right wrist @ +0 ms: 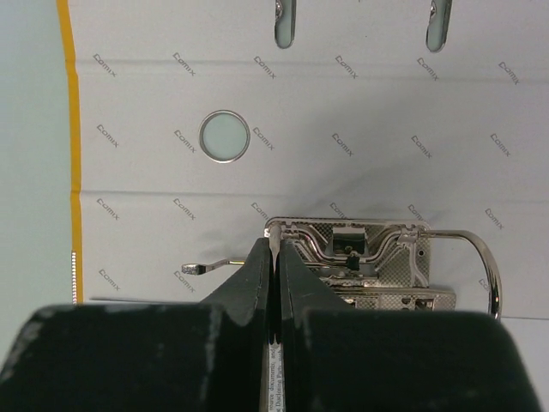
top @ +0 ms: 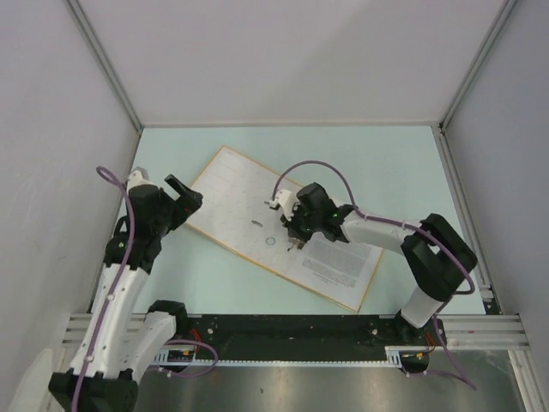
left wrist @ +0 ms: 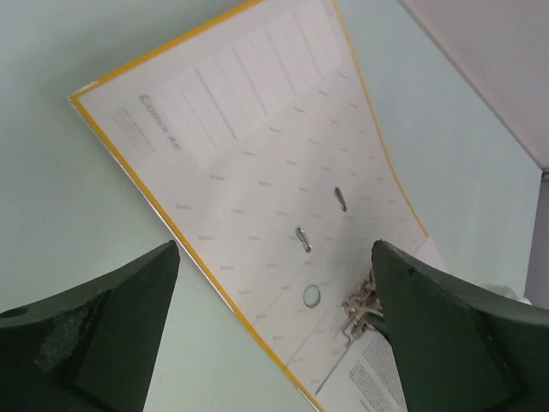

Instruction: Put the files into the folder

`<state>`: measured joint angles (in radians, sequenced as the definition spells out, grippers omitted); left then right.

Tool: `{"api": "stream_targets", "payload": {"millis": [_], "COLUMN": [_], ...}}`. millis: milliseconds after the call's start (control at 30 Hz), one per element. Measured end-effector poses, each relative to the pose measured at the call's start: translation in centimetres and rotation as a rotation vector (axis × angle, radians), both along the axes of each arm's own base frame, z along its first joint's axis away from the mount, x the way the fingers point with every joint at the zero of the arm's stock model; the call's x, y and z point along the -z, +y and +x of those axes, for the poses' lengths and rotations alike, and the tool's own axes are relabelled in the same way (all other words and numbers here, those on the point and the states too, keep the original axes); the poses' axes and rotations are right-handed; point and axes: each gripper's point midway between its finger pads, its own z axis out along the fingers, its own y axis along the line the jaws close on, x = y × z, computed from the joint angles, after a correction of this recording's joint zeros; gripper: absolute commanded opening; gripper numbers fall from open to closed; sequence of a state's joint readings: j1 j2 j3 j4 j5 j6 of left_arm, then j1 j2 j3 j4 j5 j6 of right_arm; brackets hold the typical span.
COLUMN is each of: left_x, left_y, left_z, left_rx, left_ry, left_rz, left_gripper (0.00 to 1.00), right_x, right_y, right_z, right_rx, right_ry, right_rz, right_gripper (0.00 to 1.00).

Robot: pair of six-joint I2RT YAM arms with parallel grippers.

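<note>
right pincer [right wrist: 273, 249]: jaws pressed together, tips just over the left end of the metal ring mechanism [right wrist: 352, 249], small lever [right wrist: 206, 266] just to the left. strip of print visible in the slit between the fingers; whether nipped or merely lying beneath, not to be told.

outward, top view: folder [top: 232, 197] spread open and flat on the bench [top: 386, 172], cream inside up, orange-yellow rim, long axis from upper left to lower right of the frame. files [top: 339, 257] on the lower-right half, touching the mechanism and directly below-right of the right pincer [top: 296, 240]. upper-left half bare of sheets, only slots and a round finger hole [top: 270, 242].

left pincer [top: 182, 190]: jaws at their widest, nothing between them, beside the folder's upper-left edge, well apart from the files.

judged: right arm nearer the sheets. coming move hinging on the sheets' punched edge meeting the rings, hence on work at the mechanism. open or latched, not to be told.
</note>
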<state>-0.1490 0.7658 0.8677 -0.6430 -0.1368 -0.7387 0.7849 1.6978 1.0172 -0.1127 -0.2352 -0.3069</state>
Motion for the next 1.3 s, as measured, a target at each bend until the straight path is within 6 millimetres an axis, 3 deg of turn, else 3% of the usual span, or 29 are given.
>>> {"api": "stream_targets", "payload": {"millis": [67,133,233,467,700,867,933,967,1067,1133,1233,1300], "left_x": [2.0,5.3,9.5,10.5,14.4,15.4,15.7,15.8,15.9,15.7,14.0,11.1], "left_y": [0.6,1.4,2.0,0.6,-0.3,-1.0,-1.3,-1.4,-1.7,-1.7,-2.1,-2.5], "left_z": [1.4,2.7,2.8,4.1,2.8,4.1,4.7,4.9,5.6,5.8,6.3,6.7], "left_rx": [-0.021,-0.044,-0.074,-0.038,-0.048,-0.008,0.012,0.018,0.045,0.056,0.083,0.115], "left_ry": [0.034,0.095,0.165,0.061,0.089,0.068,0.060,0.057,0.040,0.034,-0.002,-0.066], "left_rz": [-0.051,-0.110,-0.166,-0.271,-0.350,-0.384,-0.394,-0.397,-0.398,-0.390,-0.381,-0.345], "left_gripper": [1.00,1.00,1.00,1.00,0.99,0.90,0.78,0.64,0.36,0.31,0.27,0.26], "right_x": [0.0,-0.1,-0.3,-1.2,-1.6,-1.7,-1.7,-1.8,-1.8,-1.8,-1.7,-1.5], "right_y": [-1.7,-2.9,-3.6,-4.2,-4.4,-4.0,-3.9,-3.9,-3.7,-3.6,-3.3,-2.9], "right_z": [-0.5,-0.9,-0.8,-0.4,-0.2,-0.6,-0.8,-0.9,-1.1,-1.1,-0.8,-0.4], "right_rx": [0.014,0.020,0.029,0.035,0.040,0.025,0.017,0.013,0.002,-0.001,0.005,0.012], "right_ry": [0.017,0.033,0.042,0.068,0.094,0.116,0.122,0.124,0.131,0.130,0.113,0.096], "right_rz": [0.019,0.034,0.045,0.098,0.137,0.159,0.165,0.168,0.175,0.175,0.175,0.177], "right_gripper": [0.00,0.00,0.00,0.00,0.00,0.00,0.00,0.00,0.00,0.00,0.00,0.00]}}
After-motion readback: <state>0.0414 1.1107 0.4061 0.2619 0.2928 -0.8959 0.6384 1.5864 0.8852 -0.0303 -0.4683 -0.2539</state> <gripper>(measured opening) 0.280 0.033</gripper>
